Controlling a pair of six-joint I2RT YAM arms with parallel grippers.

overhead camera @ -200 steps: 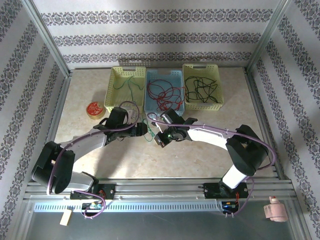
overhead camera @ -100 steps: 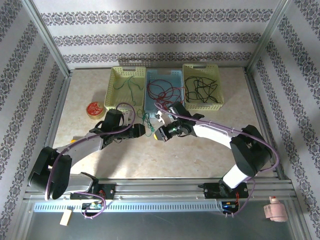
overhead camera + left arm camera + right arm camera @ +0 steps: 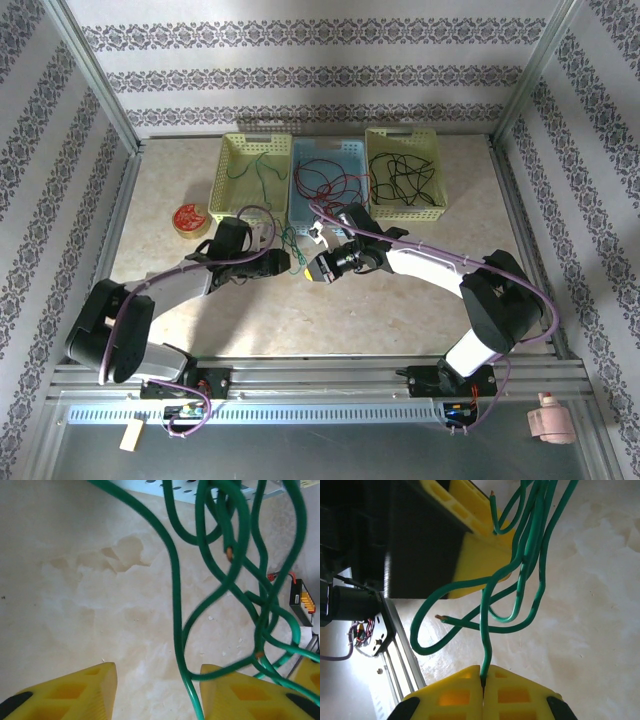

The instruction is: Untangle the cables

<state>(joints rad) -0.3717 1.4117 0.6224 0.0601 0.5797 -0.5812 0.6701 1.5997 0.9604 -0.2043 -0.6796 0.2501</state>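
The tabletop [image 3: 420,300] is smooth, beige and marbled. Along its far edge stand three perforated plastic baskets: a yellow basket [image 3: 222,180] with a few thin green strands, a blue basket [image 3: 298,212] with looping red cables [image 3: 330,185], and a second yellow basket [image 3: 378,212] with tangled black cables [image 3: 400,180]. Just in front of the blue basket, towards the tabletop's middle, the green cables [image 3: 291,238] [image 3: 176,610] [image 3: 520,580] form a glossy knot of round loops with bare copper ends.

The right gripper [image 3: 320,268] [image 3: 483,685] has its blocky yellow fingers clenched flat together, pinching one strand of the green cables. The left gripper [image 3: 284,262] [image 3: 157,687] has its fingers released, with a clear gap; a green strand runs through it close against one finger.

A round red-and-yellow disc [image 3: 188,218] lies near the tabletop's left edge.
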